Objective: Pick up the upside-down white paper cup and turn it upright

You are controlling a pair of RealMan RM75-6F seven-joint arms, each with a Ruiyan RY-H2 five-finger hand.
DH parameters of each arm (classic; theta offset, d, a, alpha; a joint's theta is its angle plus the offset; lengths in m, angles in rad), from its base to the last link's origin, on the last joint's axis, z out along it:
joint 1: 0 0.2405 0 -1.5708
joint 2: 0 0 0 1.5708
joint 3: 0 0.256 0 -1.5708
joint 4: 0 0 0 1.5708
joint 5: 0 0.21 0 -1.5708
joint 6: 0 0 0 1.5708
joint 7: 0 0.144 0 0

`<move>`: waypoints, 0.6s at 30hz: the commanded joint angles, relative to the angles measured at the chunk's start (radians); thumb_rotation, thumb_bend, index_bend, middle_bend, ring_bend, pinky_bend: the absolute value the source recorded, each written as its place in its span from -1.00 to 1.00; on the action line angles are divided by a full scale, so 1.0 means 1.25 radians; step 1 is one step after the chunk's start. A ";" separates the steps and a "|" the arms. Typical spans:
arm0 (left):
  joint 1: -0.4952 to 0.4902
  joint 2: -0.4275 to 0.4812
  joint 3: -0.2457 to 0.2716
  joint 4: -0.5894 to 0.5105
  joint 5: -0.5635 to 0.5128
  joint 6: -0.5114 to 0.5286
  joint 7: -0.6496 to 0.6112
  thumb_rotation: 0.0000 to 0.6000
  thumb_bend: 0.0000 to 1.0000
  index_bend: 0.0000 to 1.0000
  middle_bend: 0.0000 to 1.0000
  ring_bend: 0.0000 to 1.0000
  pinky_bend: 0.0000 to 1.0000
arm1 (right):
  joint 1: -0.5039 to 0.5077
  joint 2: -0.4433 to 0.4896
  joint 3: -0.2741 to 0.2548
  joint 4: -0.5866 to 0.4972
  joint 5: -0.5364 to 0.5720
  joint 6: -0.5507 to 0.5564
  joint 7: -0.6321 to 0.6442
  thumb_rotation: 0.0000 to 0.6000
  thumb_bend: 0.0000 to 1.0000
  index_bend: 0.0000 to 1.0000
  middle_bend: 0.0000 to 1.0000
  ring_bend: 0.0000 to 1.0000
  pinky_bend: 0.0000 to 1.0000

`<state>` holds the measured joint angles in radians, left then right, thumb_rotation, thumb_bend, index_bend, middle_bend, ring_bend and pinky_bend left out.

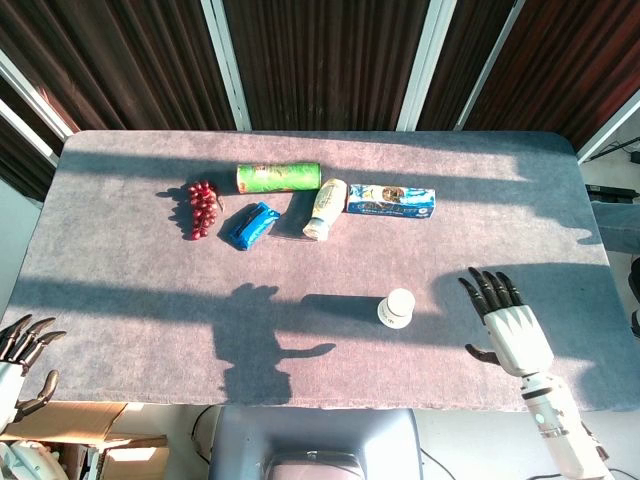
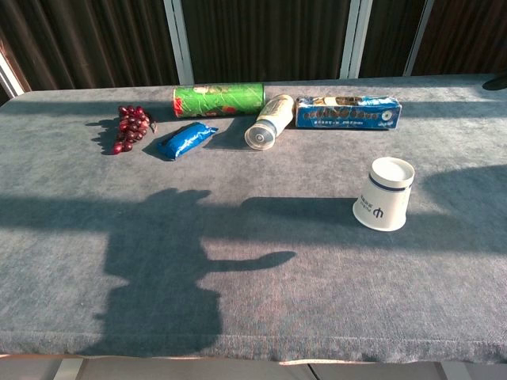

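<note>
The white paper cup point(image 1: 397, 308) stands upside down on the grey table, right of centre toward the front edge; the chest view shows the cup point(image 2: 384, 194) with a dark band and a small logo. My right hand point(image 1: 508, 325) hovers to the right of the cup, fingers spread and holding nothing, a short gap away from it. At the bottom left corner my left hand point(image 1: 20, 352) hangs off the table's edge, fingers apart and empty. Of my hands, only a fingertip of the right one shows in the chest view.
Along the back lie a bunch of red grapes point(image 1: 201, 208), a green can point(image 1: 278, 178), a blue packet point(image 1: 251, 225), a cream bottle point(image 1: 325, 208) on its side and a blue box point(image 1: 391, 201). The table's front edge point(image 1: 330, 404) runs well below the cup.
</note>
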<state>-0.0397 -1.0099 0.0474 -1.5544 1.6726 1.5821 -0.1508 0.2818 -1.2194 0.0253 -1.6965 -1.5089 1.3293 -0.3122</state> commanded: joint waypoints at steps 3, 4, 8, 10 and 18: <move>0.000 -0.001 0.000 0.000 -0.001 0.000 0.003 1.00 -0.03 -0.50 -0.74 -0.92 -0.73 | 0.074 -0.069 0.037 0.060 0.020 -0.097 -0.004 1.00 -0.45 -0.76 -0.79 -0.92 -0.66; 0.000 0.000 0.000 -0.001 -0.001 -0.001 0.004 1.00 -0.03 -0.50 -0.74 -0.92 -0.73 | 0.086 -0.083 0.043 0.070 0.026 -0.113 -0.004 1.00 -0.45 -0.75 -0.79 -0.92 -0.66; 0.000 0.000 -0.001 0.000 -0.003 -0.002 0.003 1.00 -0.04 -0.50 -0.74 -0.92 -0.73 | 0.136 -0.155 0.061 0.129 0.035 -0.165 0.000 1.00 -0.45 -0.67 -0.79 -0.86 -0.57; 0.000 0.000 -0.001 0.000 -0.004 -0.002 0.001 1.00 -0.04 -0.50 -0.74 -0.92 -0.73 | 0.151 -0.184 0.067 0.154 0.040 -0.179 -0.001 1.00 -0.45 -0.64 -0.79 -0.84 -0.52; 0.002 0.002 0.001 0.002 -0.001 0.002 -0.008 1.00 -0.04 -0.50 -0.74 -0.92 -0.73 | 0.193 -0.285 0.082 0.268 0.044 -0.196 0.037 1.00 -0.43 -0.41 -0.64 -0.64 -0.29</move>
<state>-0.0378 -1.0070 0.0483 -1.5518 1.6714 1.5843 -0.1602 0.5091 -1.5519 0.1219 -1.3885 -1.4539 1.0888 -0.2825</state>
